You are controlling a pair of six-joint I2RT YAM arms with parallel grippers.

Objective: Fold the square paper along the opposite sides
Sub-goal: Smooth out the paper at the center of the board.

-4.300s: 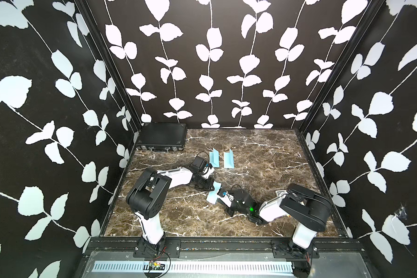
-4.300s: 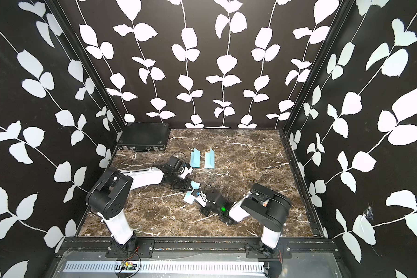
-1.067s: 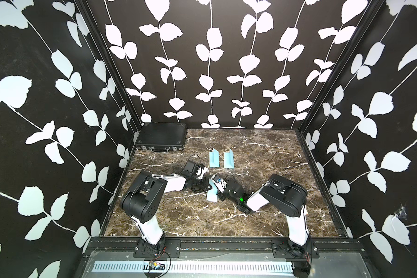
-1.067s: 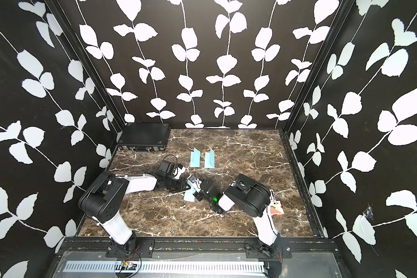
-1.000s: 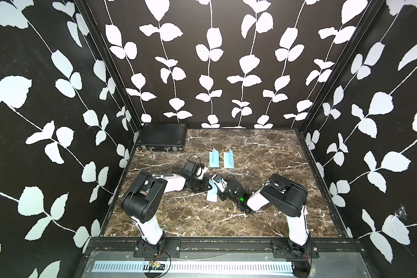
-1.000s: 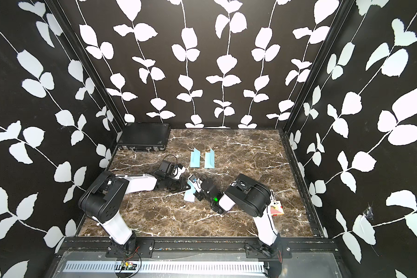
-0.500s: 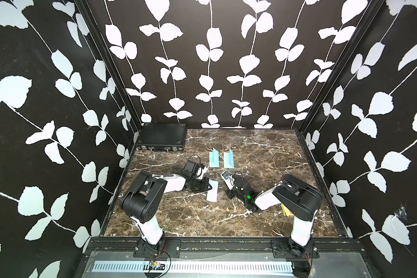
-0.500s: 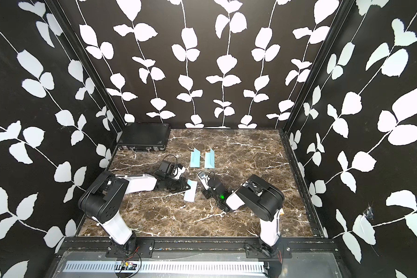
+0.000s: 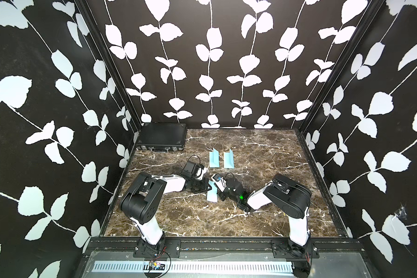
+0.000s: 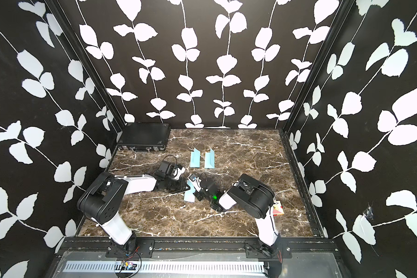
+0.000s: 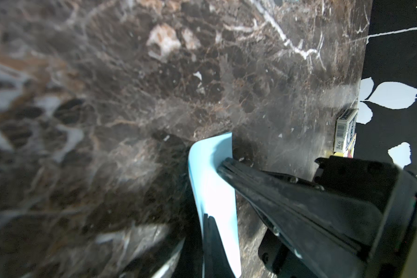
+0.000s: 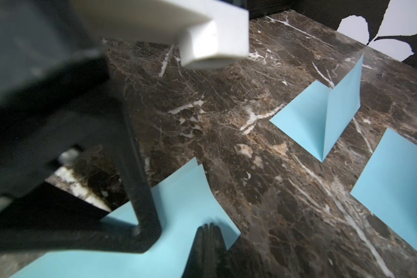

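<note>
Pale blue paper (image 9: 211,195), doubled over into a narrow strip, lies on the brown marble table (image 9: 263,154) near its middle, between the 2 arms. Low over the table, the left gripper (image 9: 206,187) has its jaws pressed together and its black tip set down on the strip's upper layer. Opposite it, the right gripper (image 9: 218,191) has its jaws closed tight too, with nothing pinched between them; its tip rests on the strip at the long edge. The 2 tips sit just beside each other. Left wrist view: one end of the upper layer curls up off the table, not creased flat. Right wrist view: the 2 layers' edges nearly line up, offset slightly at one corner. Farther back, 2 folded blue sheets (image 9: 214,159) (image 9: 229,158) lie side by side, each with 1 flap standing up, well apart from both grippers. Black case (image 9: 163,139) in the back left corner. Small card box (image 10: 277,208) near the table's right edge, beside the right arm's base link.
</note>
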